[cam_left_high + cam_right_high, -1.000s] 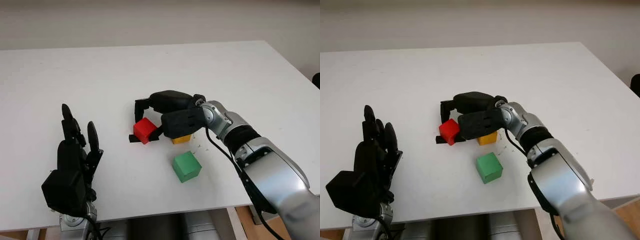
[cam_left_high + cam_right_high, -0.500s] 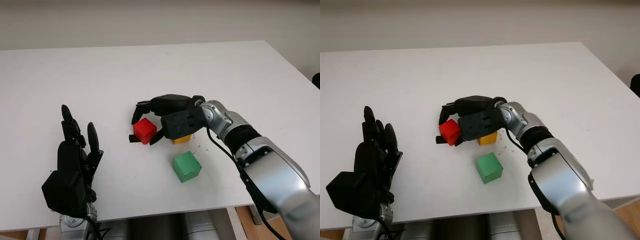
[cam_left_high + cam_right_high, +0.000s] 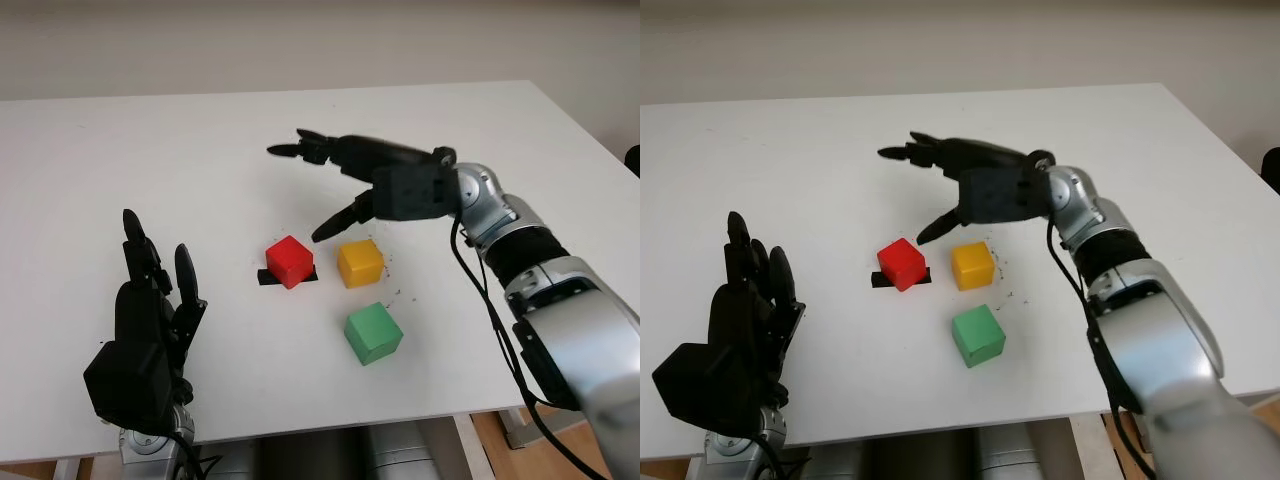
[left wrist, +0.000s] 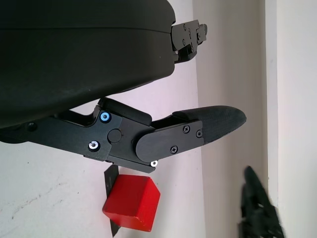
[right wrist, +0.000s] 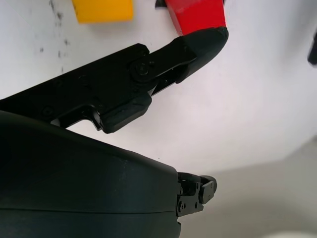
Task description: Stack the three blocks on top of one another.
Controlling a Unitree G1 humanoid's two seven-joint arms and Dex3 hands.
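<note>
- Blocks first: the red block (image 3: 290, 260) sits on a small black marker (image 3: 268, 277) on the white tabletop (image 3: 200, 160), the yellow block (image 3: 360, 263) just beside it but apart, and the green block (image 3: 373, 333) nearer to me, apart from both. I see nothing stacked yet.
- My right robot hand (image 3: 375, 185) hovers above and behind the red and yellow blocks, open, holding nothing.
- My left robot hand (image 3: 145, 330) is parked at the near left, open, well apart from the blocks.
- Risk, as I judge it: red and yellow sit close, so a finger coming down for one could nudge the other.
- An off-centre grasp could tilt a block, so it lands skewed and the stack topples.
</note>
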